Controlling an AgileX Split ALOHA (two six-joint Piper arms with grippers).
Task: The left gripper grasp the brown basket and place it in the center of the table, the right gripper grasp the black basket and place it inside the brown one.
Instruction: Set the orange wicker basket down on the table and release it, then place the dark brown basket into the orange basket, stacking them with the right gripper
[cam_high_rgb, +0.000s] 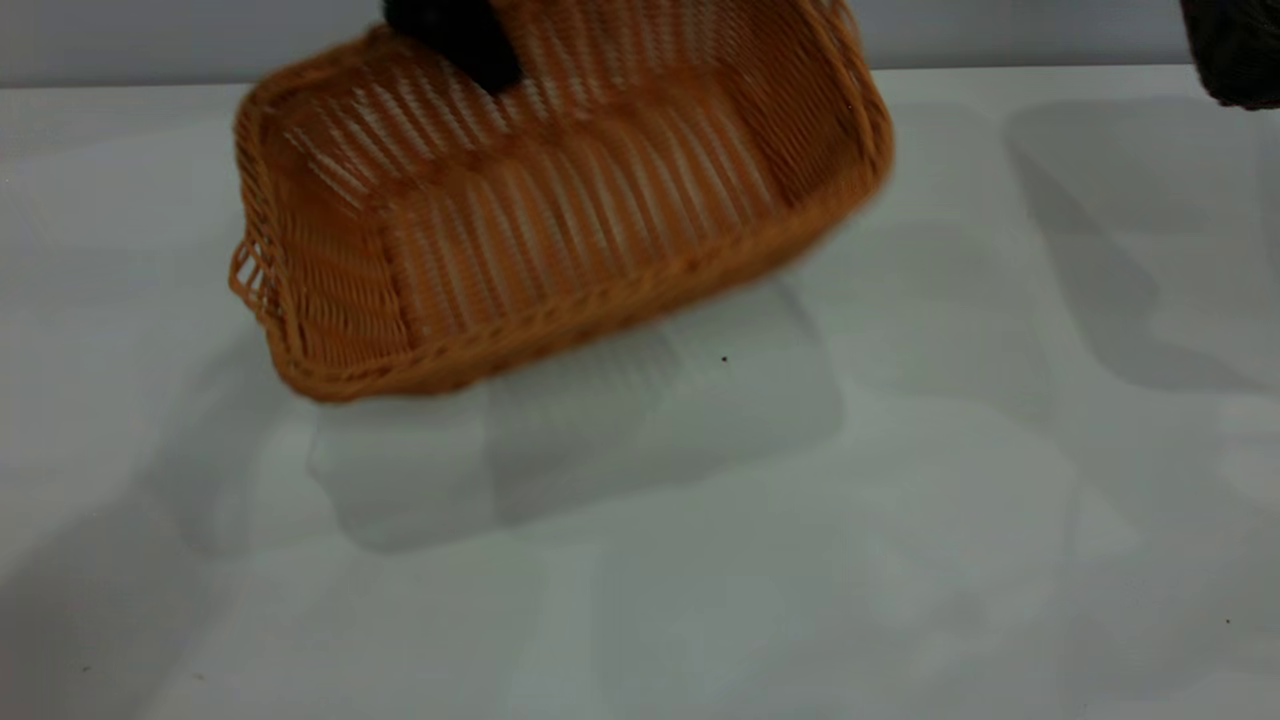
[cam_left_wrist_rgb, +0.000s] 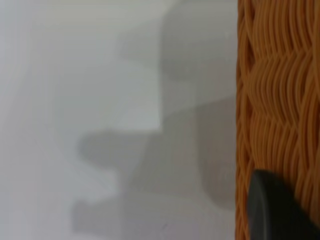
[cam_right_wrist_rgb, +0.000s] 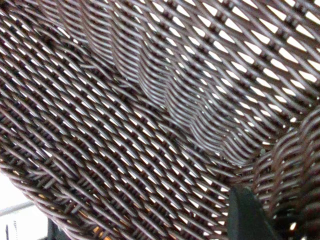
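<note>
At the left of the exterior view we see the brown basket (cam_high_rgb: 560, 210) tilted and lifted off the table (cam_high_rgb: 900, 520), its shadow lying below it on the white surface. The left gripper (cam_high_rgb: 455, 35) meets it at the far rim, and the left wrist view shows one dark finger (cam_left_wrist_rgb: 272, 210) pressed against the woven wall, so we judge it clamped on that wall. The basket looks light and fairly stiff, though open wicker may flex a little under a pinch; we think the braided rim or a long wall is the best place to hold, since the small end loops look thin.

At the far right, only a corner of the black basket (cam_high_rgb: 1235, 50) shows at the upper edge. The right wrist view is filled with its dark weave (cam_right_wrist_rgb: 150, 115), with one finger (cam_right_wrist_rgb: 247, 215) of the right gripper against it; we take that gripper to be closed on the wall too.

We find no brand, label or writing.
</note>
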